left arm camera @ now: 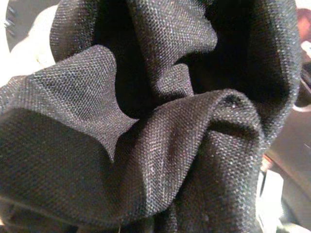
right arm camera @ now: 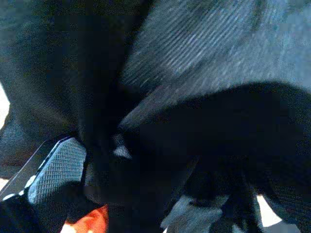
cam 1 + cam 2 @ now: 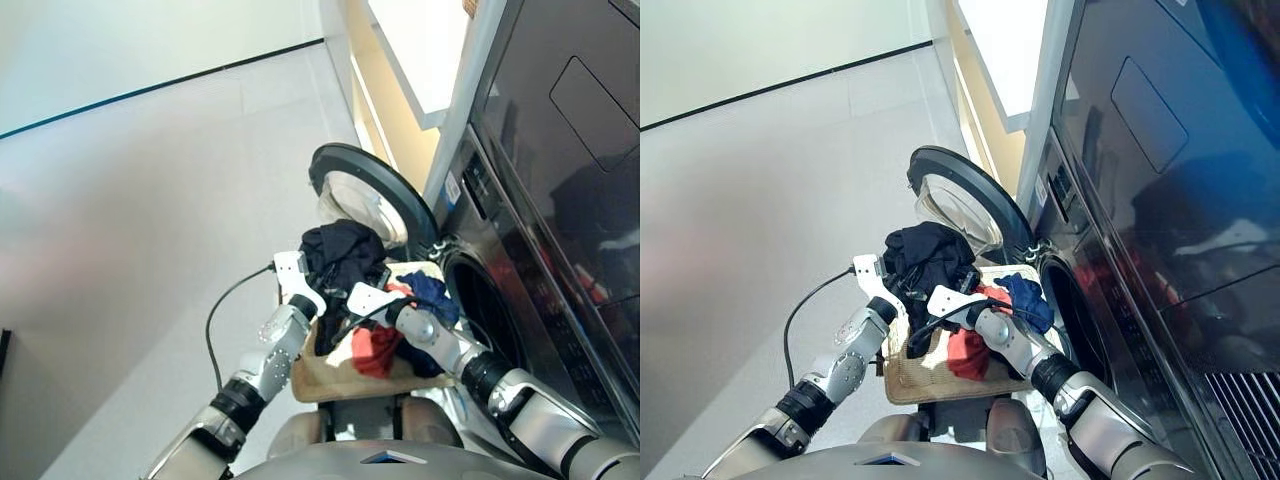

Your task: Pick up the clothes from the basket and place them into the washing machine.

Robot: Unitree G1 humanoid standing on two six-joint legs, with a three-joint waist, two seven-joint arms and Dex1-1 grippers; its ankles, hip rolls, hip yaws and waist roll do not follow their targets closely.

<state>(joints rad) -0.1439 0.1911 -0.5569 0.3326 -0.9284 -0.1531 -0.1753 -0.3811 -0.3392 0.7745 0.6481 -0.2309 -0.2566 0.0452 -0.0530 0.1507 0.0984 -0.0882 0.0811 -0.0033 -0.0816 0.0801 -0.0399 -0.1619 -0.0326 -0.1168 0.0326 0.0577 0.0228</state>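
Note:
The black garment [image 3: 341, 250] is bunched up and raised above the left part of the cream wicker basket [image 3: 330, 380]. My left gripper [image 3: 316, 284] is shut on it from the left, and black cloth [image 1: 160, 131] fills the left wrist view. My right gripper [image 3: 347, 301] reaches into the same black cloth [image 2: 204, 160] from the right. The coral-red garment [image 3: 376, 347] lies in the basket under my right wrist. The navy blue garment [image 3: 430, 294] sits at the basket's far right corner. Just right of the basket is the washing machine [image 3: 560, 250], its drum hole [image 3: 486, 305] open.
The round porthole door [image 3: 372, 193] stands swung open behind the black garment. A black cable [image 3: 213, 330] loops over the pale floor at the left. A cream shelf unit [image 3: 400, 90] stands behind the machine.

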